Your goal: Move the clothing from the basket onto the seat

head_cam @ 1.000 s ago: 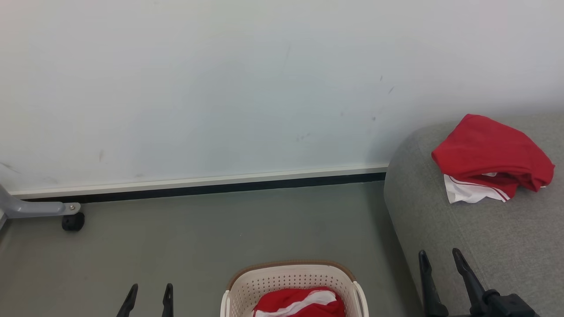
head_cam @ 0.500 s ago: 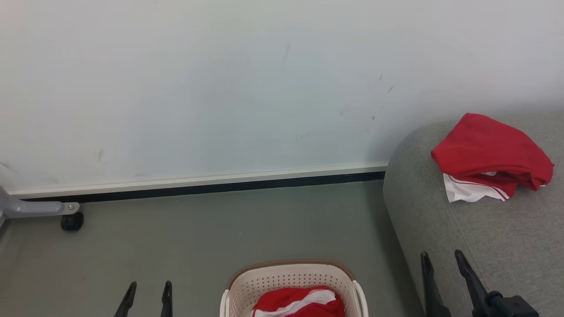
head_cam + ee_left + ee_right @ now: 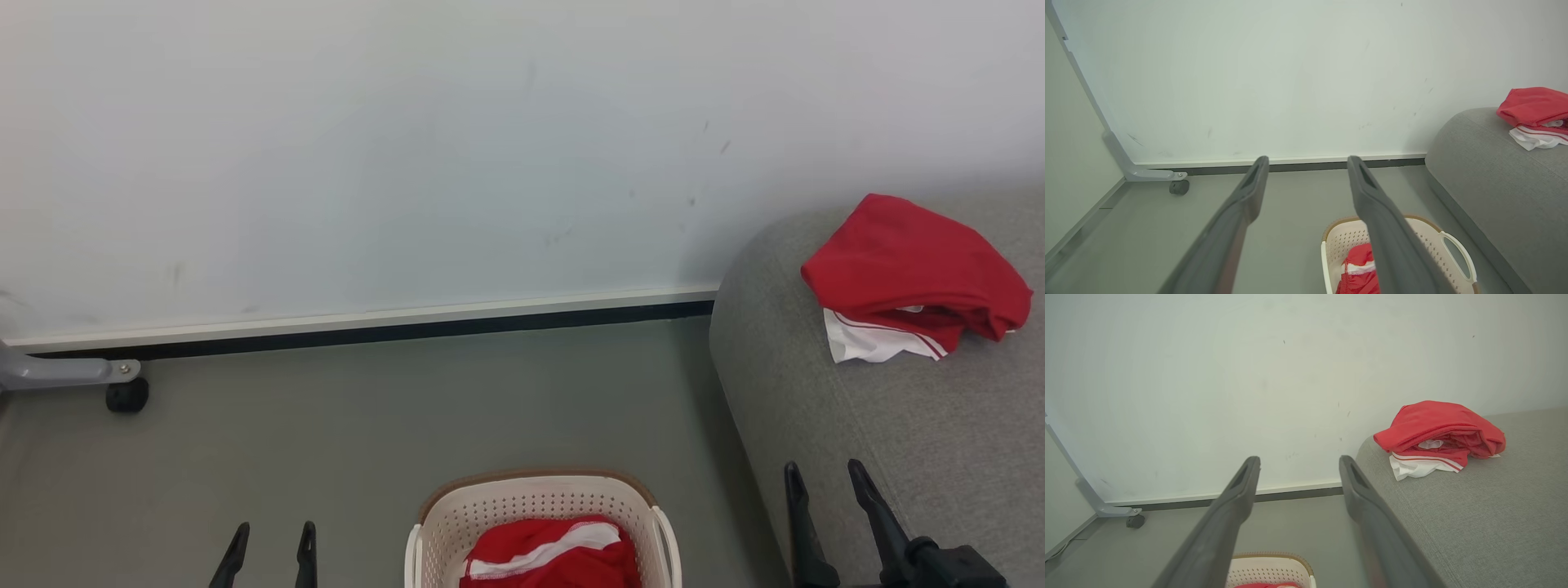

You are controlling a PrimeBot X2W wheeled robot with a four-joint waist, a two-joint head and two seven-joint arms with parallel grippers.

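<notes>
Plainly soft and light, the red garment (image 3: pixel 555 559) lies crumpled low in the basket (image 3: pixel 490 514) on the floor. It would likely sag and slip out of a shallow pinch, so a raised fold near its white band looks the best place to take hold, deep enough to gather several layers. Further right, a second garment (image 3: pixel 906 269) lies bunched on the seat (image 3: pixel 898 425). The left fingers (image 3: pixel 306 555) are spread wide above the floor left of the basket, holding nothing. The right fingers (image 3: pixel 880 513) are likewise spread and empty, by the seat's near edge.
</notes>
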